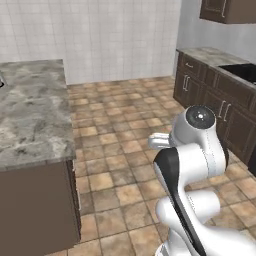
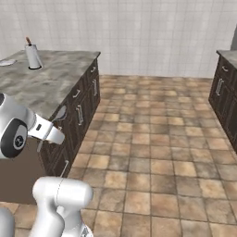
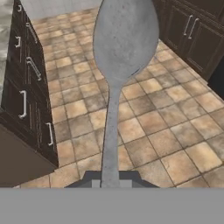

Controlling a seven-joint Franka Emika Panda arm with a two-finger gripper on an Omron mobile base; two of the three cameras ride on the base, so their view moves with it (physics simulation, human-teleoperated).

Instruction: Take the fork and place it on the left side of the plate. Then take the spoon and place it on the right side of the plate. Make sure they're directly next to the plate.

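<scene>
I've got the pincer (image 3: 110, 183) clenched on the spoon (image 3: 120, 52) handle, long axis running straight ahead, bowl fwd, counter (image 2: 44, 83) off left.

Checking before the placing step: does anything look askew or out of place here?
Nothing looks spilled or damaged. The spoon sits shut in the pincer, bowl pointing away, out over the tiled floor rather than above the island counter.

Spoon (image 3: 118, 65) in claw (image 3: 110, 183), above floor, island counter (image 2: 46, 83) left.

Even, flat rendered light, soft low-resolution blur, no glare.
</scene>
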